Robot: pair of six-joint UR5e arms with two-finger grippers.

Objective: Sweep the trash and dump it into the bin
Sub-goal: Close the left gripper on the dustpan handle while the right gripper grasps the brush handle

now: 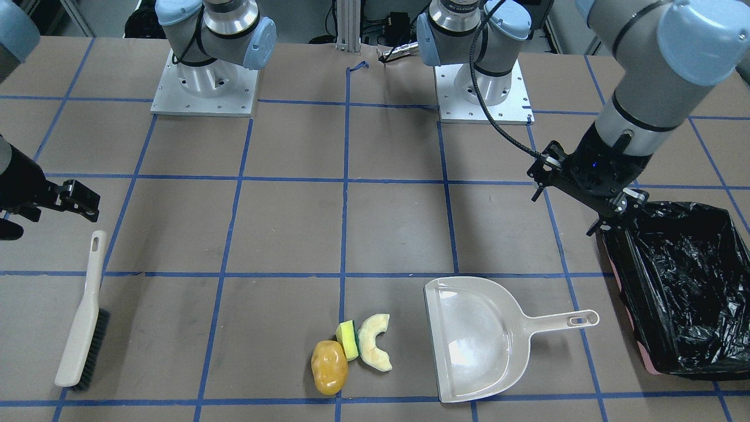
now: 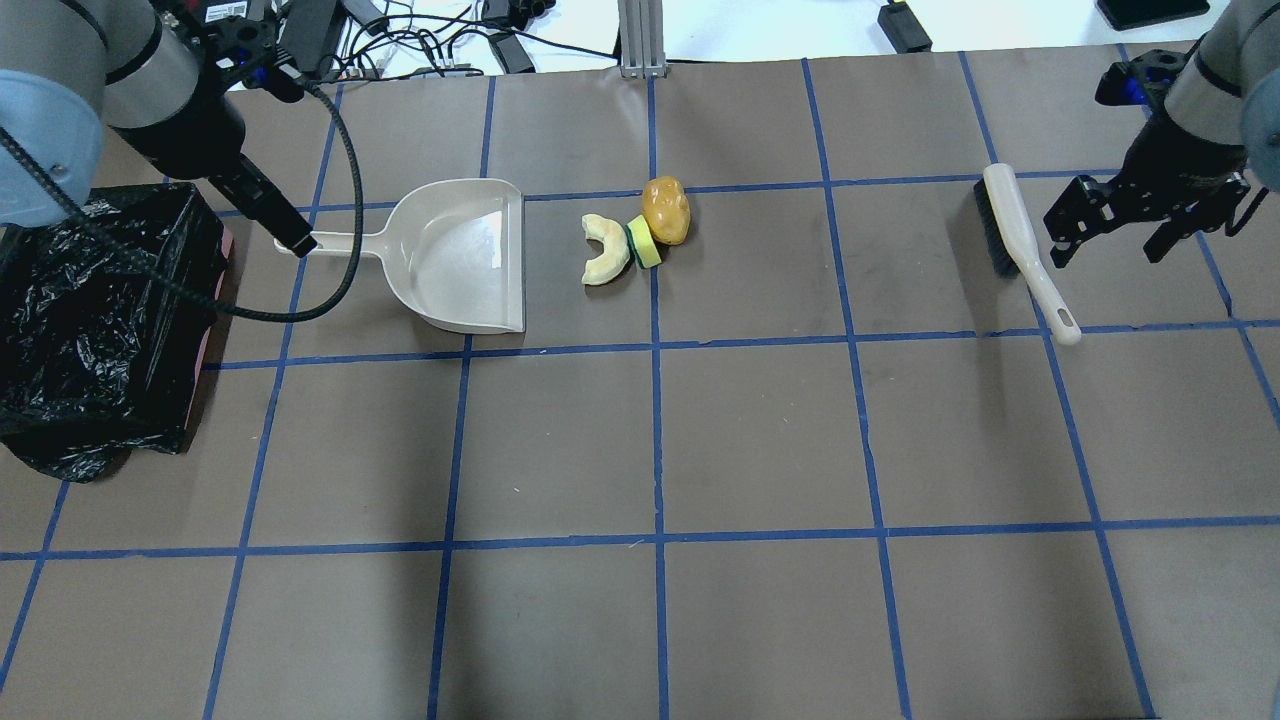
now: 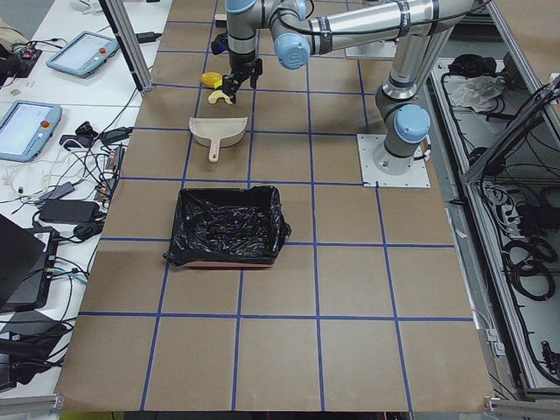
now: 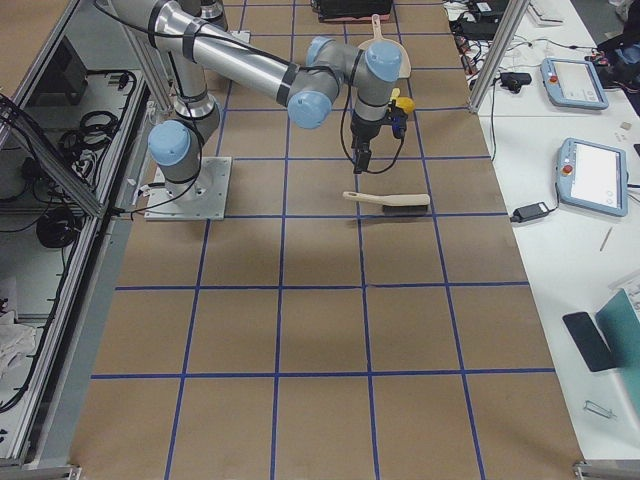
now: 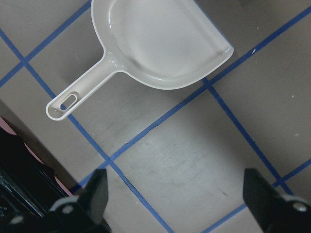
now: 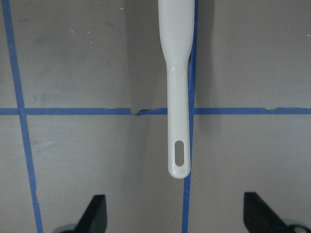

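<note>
Closest to your side of the tabletop (image 1: pixel 293 234) is the trash: the potato (image 1: pixel 329 367), the yellow-green wedge (image 1: pixel 348 340) and the cream curved slice (image 1: pixel 375 350), bunched up and touching. Just beside them sits the dustpan (image 1: pixel 480 340), flat and with nothing in it. Its open mouth faces the pile and its handle points toward the bin (image 1: pixel 638 305). I'd guess that's deliberate: one sideways push sends the bits straight in, and the bin is right there for the dump. The brush (image 1: pixel 82 319) lies well apart on the other side, so the trash sits between brush and pan.

Further back, both grippers hang above the tabletop holding nothing. The left gripper (image 5: pixel 177 199) has its jaws wide apart near the pan's handle end. The right gripper (image 2: pixel 1110 240) is spread too, by the brush handle. Looks to me like you're lining up both grabs, with nothing swept yet.

View stuff: the overhead makes the left gripper look like it's touching the pan handle. Its wrist camera shows the handle end off to one side, not between the jaws. The right wrist camera puts the brush's hang-hole end centred ahead of the gap, which the overhead doesn't make clear. The right side view shows air between that gripper and the brush.
</note>
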